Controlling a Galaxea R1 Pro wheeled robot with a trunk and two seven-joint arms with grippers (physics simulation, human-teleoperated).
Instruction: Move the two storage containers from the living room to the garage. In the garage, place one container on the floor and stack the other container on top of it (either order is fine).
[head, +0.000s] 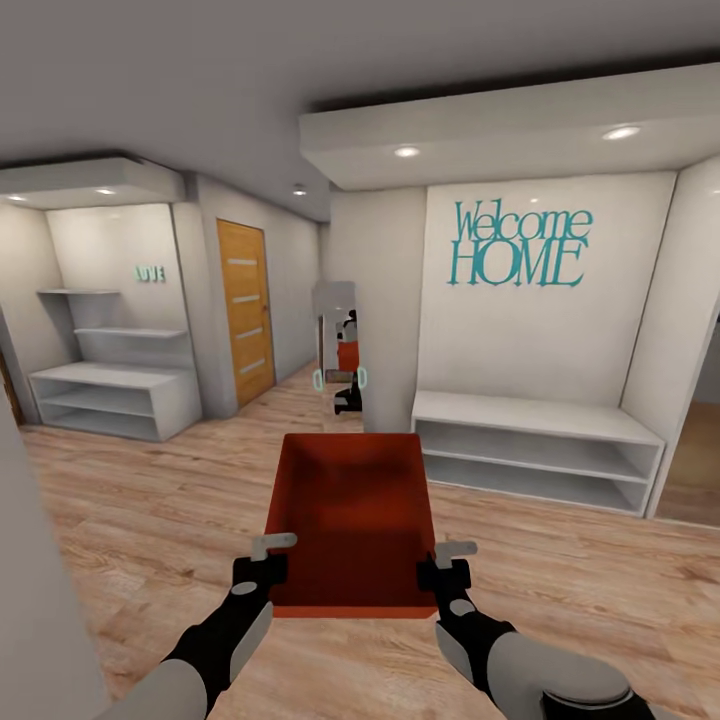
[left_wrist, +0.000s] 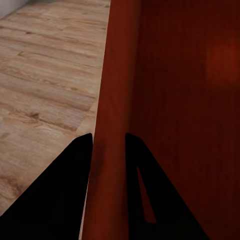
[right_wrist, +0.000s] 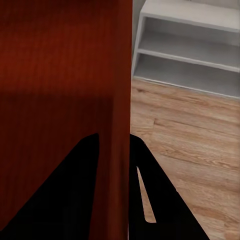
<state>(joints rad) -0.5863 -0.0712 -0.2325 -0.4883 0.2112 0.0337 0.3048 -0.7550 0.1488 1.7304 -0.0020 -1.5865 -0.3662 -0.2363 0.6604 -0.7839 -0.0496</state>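
Observation:
One orange-red storage container (head: 345, 520) hangs in front of me over light wood plank floor (head: 150, 520), open side up and empty. My left gripper (head: 262, 560) is shut on its left wall near the near corner. In the left wrist view the fingers (left_wrist: 75, 165) straddle that wall (left_wrist: 115, 75). My right gripper (head: 445, 565) is shut on the right wall, and the right wrist view shows that gripper (right_wrist: 114, 136) clamped over the wall's rim (right_wrist: 120, 75). The second container, the garage and its concrete floor are out of view.
A low white shelf unit (head: 535, 450) stands ahead right under a teal "Welcome HOME" sign (head: 518, 245). Another white shelf unit (head: 110, 395) sits far left. Between them a corridor runs past a wooden door (head: 245, 310) and a mirror (head: 340, 355). A grey wall edge (head: 40, 600) is close on my left.

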